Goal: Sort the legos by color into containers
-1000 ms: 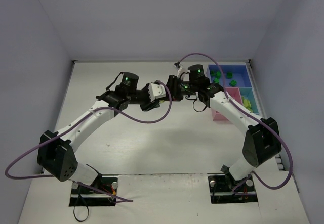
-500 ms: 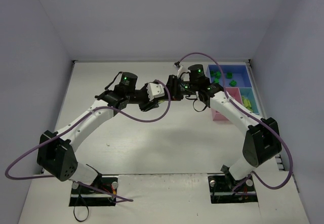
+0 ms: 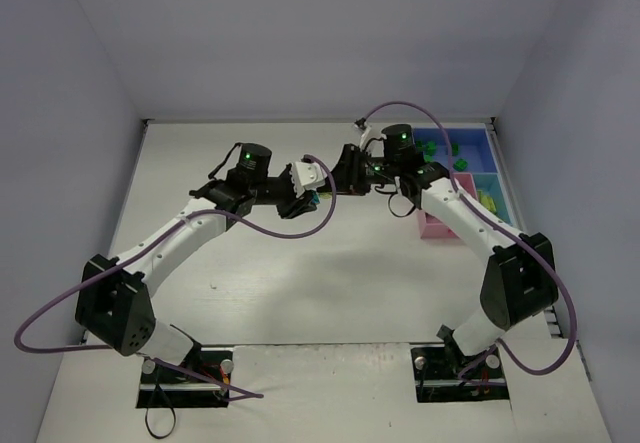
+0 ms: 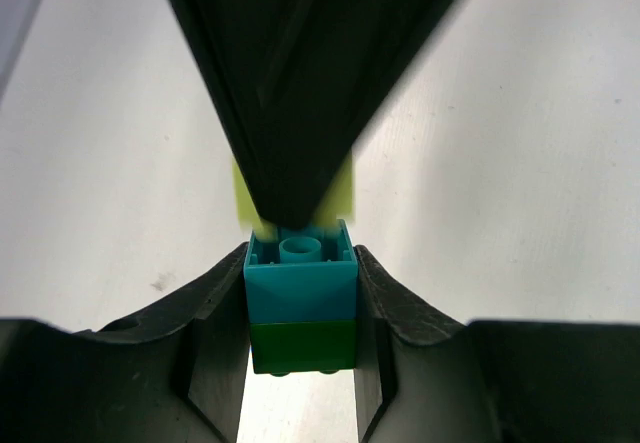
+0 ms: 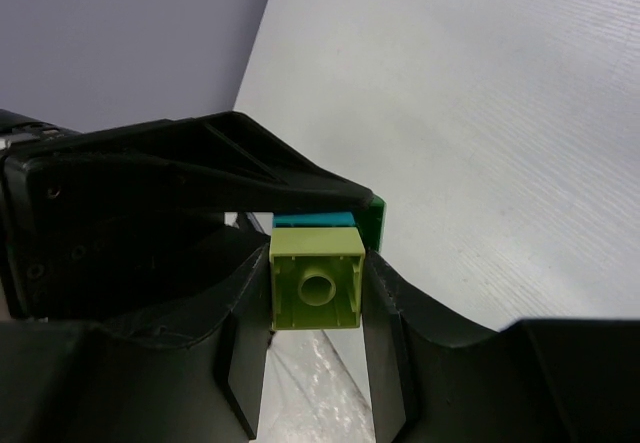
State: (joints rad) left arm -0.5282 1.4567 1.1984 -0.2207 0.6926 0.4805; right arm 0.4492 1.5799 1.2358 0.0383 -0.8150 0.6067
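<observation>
Though light and hard, probably slippery, so squeeze flat sides. Pinched in left tool [image 4: 300, 308]: cyan-green stack [image 4: 301, 285]. Pinched in right tool [image 5: 315, 308]: yellow-green brick [image 5: 317, 281].

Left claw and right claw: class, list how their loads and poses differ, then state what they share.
The left claw grips two joined pieces, a cyan brick and a dark green brick; the right claw grips one yellow-green brick. The left claw reaches in from the left, the right claw from the right. Both are shut on bricks, tips meeting over the table.
</observation>
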